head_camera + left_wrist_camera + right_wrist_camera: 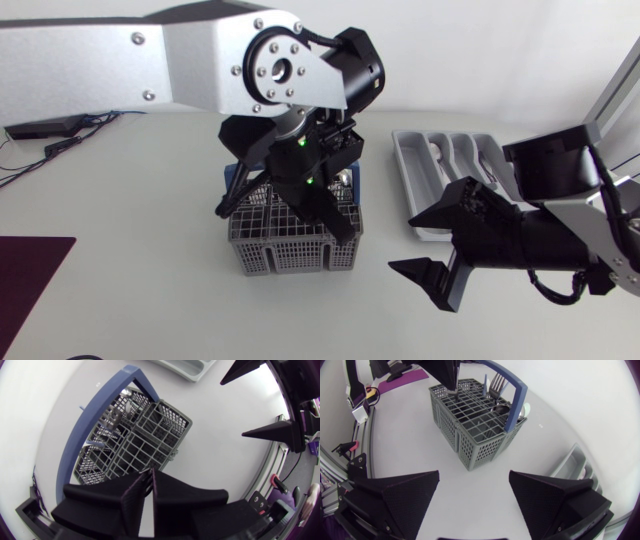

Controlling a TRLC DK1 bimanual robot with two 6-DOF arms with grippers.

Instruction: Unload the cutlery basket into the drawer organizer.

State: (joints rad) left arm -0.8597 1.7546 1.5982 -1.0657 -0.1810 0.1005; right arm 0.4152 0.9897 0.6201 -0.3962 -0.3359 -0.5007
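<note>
Left fingers [132, 497], pressed closed above the basket [295, 245], should part and straddle one fork [495, 382] squarely; right fingers [400, 495] gape.

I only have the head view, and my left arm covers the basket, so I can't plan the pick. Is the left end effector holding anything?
Observer: In the left wrist view the left end effector has its fingers together above the grey basket. I see nothing between them.
Operator: Any cutlery in there?
Observer: Yes. The right wrist view shows a fork standing tines up beside the blue handle.
Operator: Is the end effector on that fork?
Observer: No. Seen from the right wrist, its tip is over a compartment apart from the fork.
</note>
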